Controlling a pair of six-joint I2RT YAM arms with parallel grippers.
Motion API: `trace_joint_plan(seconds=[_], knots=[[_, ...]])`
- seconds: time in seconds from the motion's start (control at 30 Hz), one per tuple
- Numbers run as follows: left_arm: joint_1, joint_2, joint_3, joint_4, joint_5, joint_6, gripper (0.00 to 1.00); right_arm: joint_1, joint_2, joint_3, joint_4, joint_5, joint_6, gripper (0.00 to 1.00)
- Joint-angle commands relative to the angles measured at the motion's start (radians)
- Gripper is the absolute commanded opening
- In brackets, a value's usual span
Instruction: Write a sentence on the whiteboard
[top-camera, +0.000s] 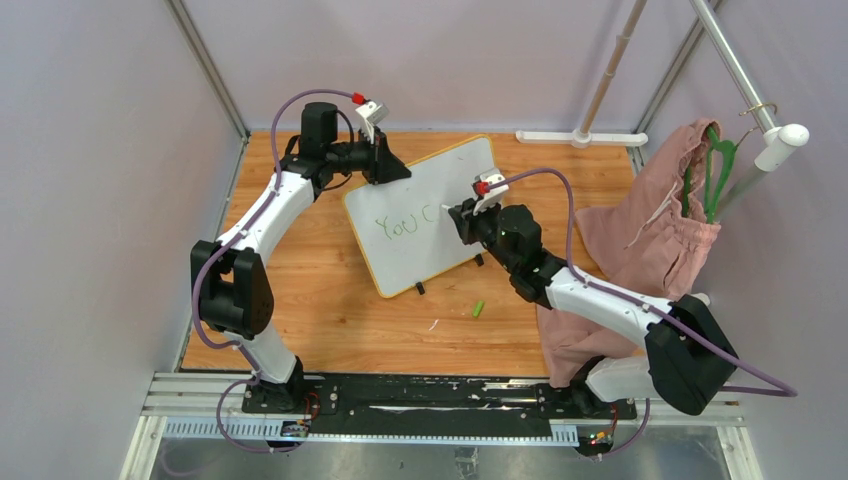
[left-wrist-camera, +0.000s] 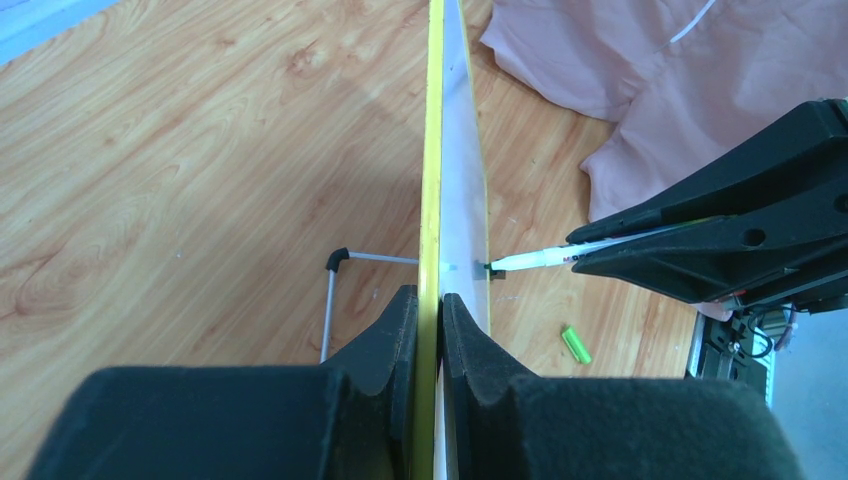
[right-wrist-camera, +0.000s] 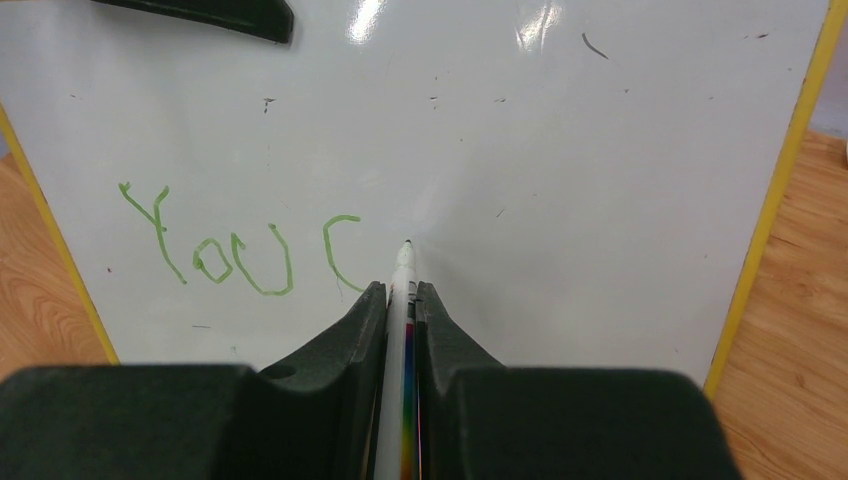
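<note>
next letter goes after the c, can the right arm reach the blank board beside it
Probably yes: the right gripper holds the marker tip just beside the C, bare whiteboard beyond it.

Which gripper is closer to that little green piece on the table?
Right. The right gripper, holding a marker at the whiteboard, sits just beyond the green piece; the left gripper clamps the board's far edge.

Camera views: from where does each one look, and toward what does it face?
Top external: above and behind the bases, looking down on the table; both arms show, the whiteboard between them.
Left wrist: behind the left gripper, looking along the whiteboard's yellow rim; its fingers clamp it.
Right wrist: behind the right gripper, facing the white surface and green sentence; its fingers hold the marker.
Shared: both wrist views show the marker.
</note>
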Motion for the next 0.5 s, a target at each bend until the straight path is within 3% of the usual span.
trace_joint_plan(seconds=[0.0,0.47], knots=[[-0.023,-0.013,-0.029,-0.005,-0.016,0.043,0.0,-0.012,-0.019,-0.012,0.02,0.01,0.011,0.0],[-0.025,-0.015,-0.028,-0.005,-0.016,0.043,0.0,-0.011,-0.021,-0.019,0.001,0.012,0.011,0.0]])
